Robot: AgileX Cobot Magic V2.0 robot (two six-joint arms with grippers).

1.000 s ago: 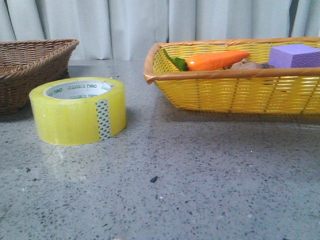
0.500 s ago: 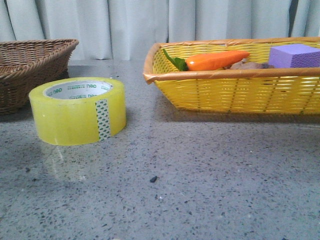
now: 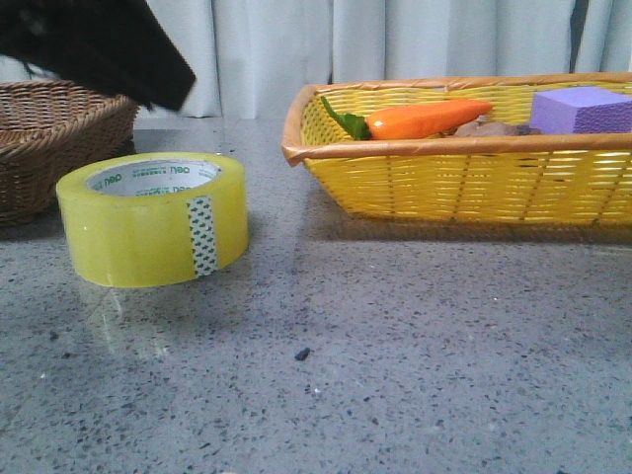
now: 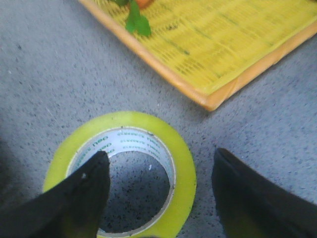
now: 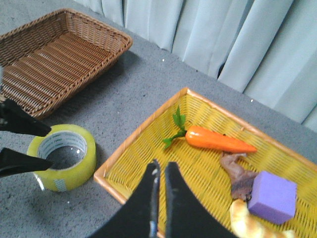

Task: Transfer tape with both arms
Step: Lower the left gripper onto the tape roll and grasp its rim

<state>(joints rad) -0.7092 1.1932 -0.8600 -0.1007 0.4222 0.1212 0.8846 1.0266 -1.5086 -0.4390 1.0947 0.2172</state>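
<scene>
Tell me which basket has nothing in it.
The brown wicker basket beyond the tape shows only bare weave inside. The yellow basket holds a carrot and purple block.

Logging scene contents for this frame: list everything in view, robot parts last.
tape: 1, translucent yellow, white core, flat on the table, left, apart from both baskets
brown wicker basket: 1, far left, nothing seen inside
yellow wicker basket: 1, orange rim, right
toy carrot: 1, orange, green leaves, in yellow basket
purple block: 1, in yellow basket
brown item: 1, beside the block, unclear
yellowish item: 1, partly cut off
table: 1, grey speckled
curtain: pale, behind
left gripper: black, jaws open, one finger over the tape's core, one outside
right gripper: black, jaws shut, over yellow basket
</scene>
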